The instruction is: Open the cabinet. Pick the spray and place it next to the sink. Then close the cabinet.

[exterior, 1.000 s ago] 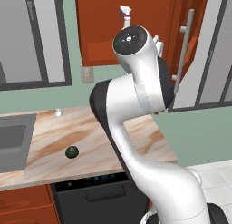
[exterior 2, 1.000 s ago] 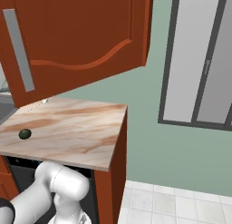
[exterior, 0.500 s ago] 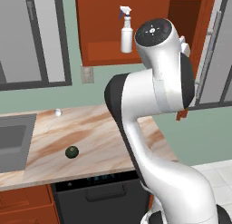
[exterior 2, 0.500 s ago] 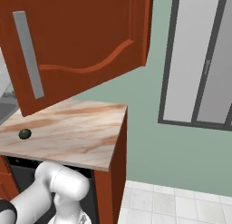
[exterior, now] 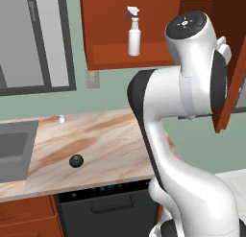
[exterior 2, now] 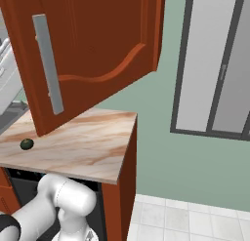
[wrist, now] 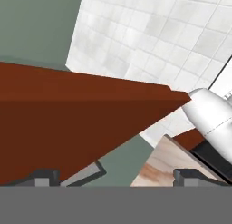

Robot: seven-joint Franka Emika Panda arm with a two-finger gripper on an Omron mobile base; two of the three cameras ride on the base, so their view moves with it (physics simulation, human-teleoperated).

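The cabinet (exterior: 110, 53) stands open, its door (exterior: 231, 63) swung out to the right past my arm. In the right base view the door (exterior 2: 97, 50) faces the camera with its arched groove and grey bar handle (exterior 2: 49, 64). Upright on the shelf inside is the white spray (exterior: 134, 32), well left of my hand. At the counter's left end lies the grey sink (exterior: 14, 149). My gripper (wrist: 117, 178) is open, fingertips far apart and holding nothing. It sits at the door's lower edge (wrist: 68, 128), with a grey piece (wrist: 85, 174) near the left fingertip.
A dark green ball (exterior: 76, 160) lies on the marble counter (exterior: 105, 145) near the sink, and shows again as the ball (exterior 2: 27, 144). A small white object (exterior: 61, 119) rests by the back wall. A dark appliance (exterior: 96, 207) sits under the counter. A window (exterior 2: 215, 64) is to the right.
The cabinet door has swung further open to the right, and my arm has moved right with it. The spray on the shelf is now uncovered.
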